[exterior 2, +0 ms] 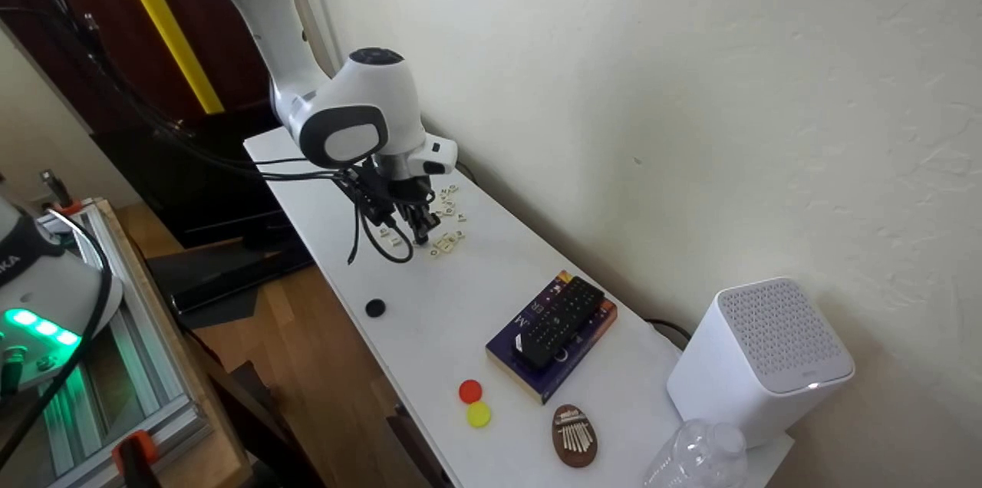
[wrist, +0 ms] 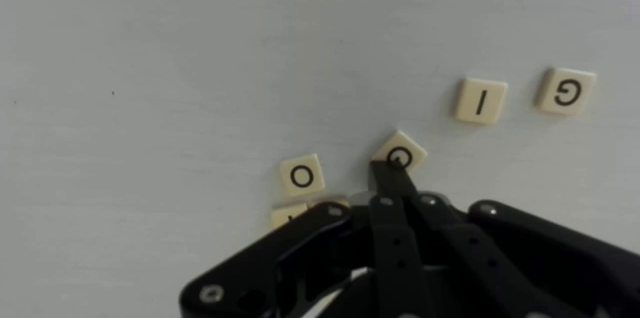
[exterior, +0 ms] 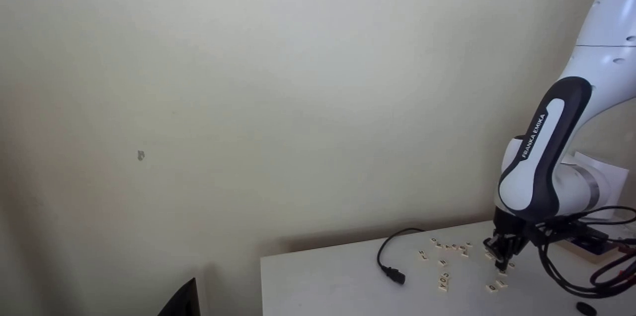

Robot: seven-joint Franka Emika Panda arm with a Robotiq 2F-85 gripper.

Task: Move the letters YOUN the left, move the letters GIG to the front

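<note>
Wrist view: the pincer (wrist: 392, 170) is closed up narrow with nothing seen gripped, and it looks to be pressed against a turned tile (wrist: 404, 148), probably a G. Past that, the I tile (wrist: 481, 101) and the other G tile (wrist: 566, 92) are set in a rough row with gaps. So GIG looks nearly done, with that last letter probably left to be nudged into line.

In an exterior view, the Y tile (exterior: 442, 287) and O tile (exterior: 443, 280) can be made out in a short column with a blurry third tile (exterior: 445, 275), likely U; a maybe-N tile (exterior: 442, 262) is seen a bit apart. YOUN could be called mostly sorted, but whose left is meant can't be told.

In an exterior view, the small tiles (exterior 2: 445, 243) by the pincer can't be read on the white surface (exterior 2: 430, 319).
</note>
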